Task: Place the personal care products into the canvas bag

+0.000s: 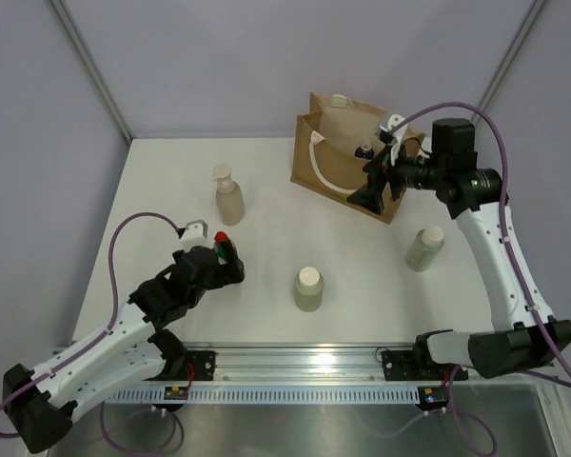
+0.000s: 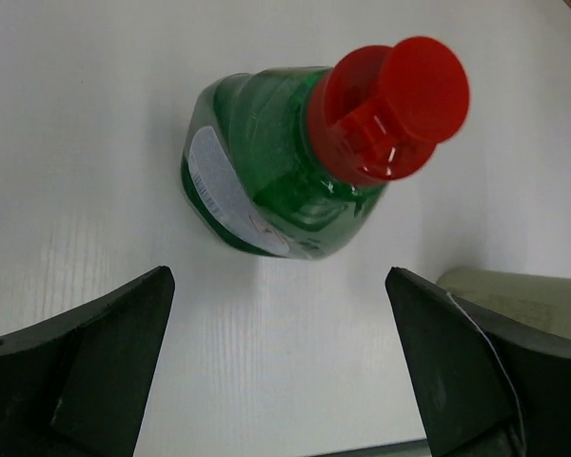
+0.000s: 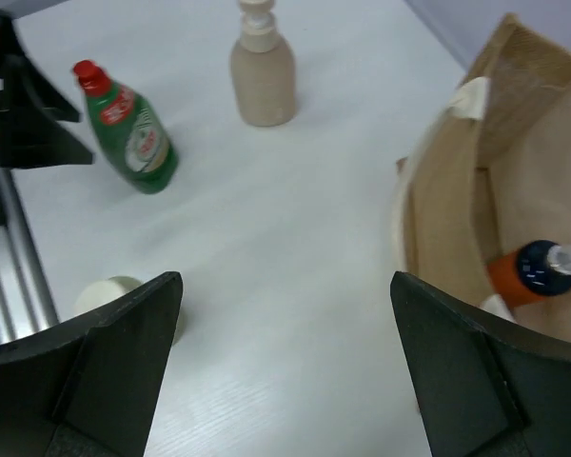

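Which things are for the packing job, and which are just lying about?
For the job: canvas bag, beige pump bottle, green red-capped bottle, middle olive bottle, right olive bottle, orange bottle already in the bag.
Just there: metal rail, purple cables.

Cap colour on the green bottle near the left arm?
Red cap on the green bottle; left wrist view shows it best.

The tan canvas bag [image 1: 335, 164] is standing open at upper right, with the small orange bottle [image 3: 514, 274] sitting inside. The beige pump bottle [image 1: 228, 197] and green red-capped bottle [image 2: 266, 171] are standing upright left of centre. One olive bottle [image 1: 308, 288] is standing at lower centre, and a second olive bottle [image 1: 424, 248] at right.
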Tool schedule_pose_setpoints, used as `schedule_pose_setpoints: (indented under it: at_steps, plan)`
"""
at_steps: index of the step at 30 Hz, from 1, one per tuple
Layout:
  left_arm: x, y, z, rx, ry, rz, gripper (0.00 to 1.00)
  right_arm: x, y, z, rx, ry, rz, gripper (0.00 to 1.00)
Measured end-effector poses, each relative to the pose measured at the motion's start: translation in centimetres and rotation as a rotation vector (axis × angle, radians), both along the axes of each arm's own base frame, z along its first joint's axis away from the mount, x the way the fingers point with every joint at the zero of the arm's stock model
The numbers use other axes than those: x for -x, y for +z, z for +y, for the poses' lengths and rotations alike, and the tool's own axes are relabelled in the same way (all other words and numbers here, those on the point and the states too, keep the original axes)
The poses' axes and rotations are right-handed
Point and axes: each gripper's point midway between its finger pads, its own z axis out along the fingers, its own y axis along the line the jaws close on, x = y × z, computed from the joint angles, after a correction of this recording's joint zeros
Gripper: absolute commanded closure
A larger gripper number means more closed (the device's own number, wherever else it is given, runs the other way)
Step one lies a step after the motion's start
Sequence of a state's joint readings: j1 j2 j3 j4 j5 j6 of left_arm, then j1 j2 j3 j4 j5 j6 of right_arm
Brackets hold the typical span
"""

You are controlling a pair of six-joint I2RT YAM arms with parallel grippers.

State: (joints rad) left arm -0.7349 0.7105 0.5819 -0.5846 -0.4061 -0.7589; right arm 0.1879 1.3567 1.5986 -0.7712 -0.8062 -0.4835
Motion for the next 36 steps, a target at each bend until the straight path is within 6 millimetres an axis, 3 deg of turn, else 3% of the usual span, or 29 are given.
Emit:
schedule_pose_setpoints:
  at_steps: [5,9,12,13,16,20,22,27,31,36]
  plan:
    - [-2.4,-1.7,-0.5,-0.036,0.038,-0.072,0.02,4.6,-3.5,0.4,-0.034,0.094,0.064,0.01]
    - [-4.6,-1.8,-1.0,-0.064,0.078,-0.123,0.07,6.5,-5.1,0.5,-0.042,0.134,0.086,0.01]
    - [-5.5,-2.7,-0.6,-0.113,0.116,-0.126,0.17,7.4,-5.6,0.5,-0.050,0.152,0.089,0.00]
    - [-5.7,-3.2,-0.4,-0.133,0.128,-0.121,0.29,7.7,-5.7,0.6,-0.053,0.157,0.089,0.00]
    - [-6.2,-3.9,-0.1,-0.169,0.155,-0.119,0.44,8.5,-5.9,0.6,-0.061,0.169,0.090,0.01]
    - [-6.7,-3.8,0.2,-0.202,0.170,-0.140,0.75,8.9,-6.1,0.5,-0.061,0.171,0.085,0.00]
    - [-6.7,-3.6,0.1,-0.221,0.144,-0.145,0.83,9.1,-6.2,0.5,-0.059,0.178,0.081,0.00]
    - [-5.8,-2.6,-1.6,-0.210,-0.035,-0.152,0.94,9.5,-6.6,0.5,-0.052,0.203,0.079,0.02]
    - [-4.8,0.1,-3.7,-0.137,-0.203,-0.217,1.00,9.6,-7.9,1.1,-0.035,0.242,0.137,0.02]
    - [-4.6,4.4,-6.3,-0.059,-0.333,-0.297,1.00,9.3,-9.7,3.6,-0.003,0.298,0.217,0.02]
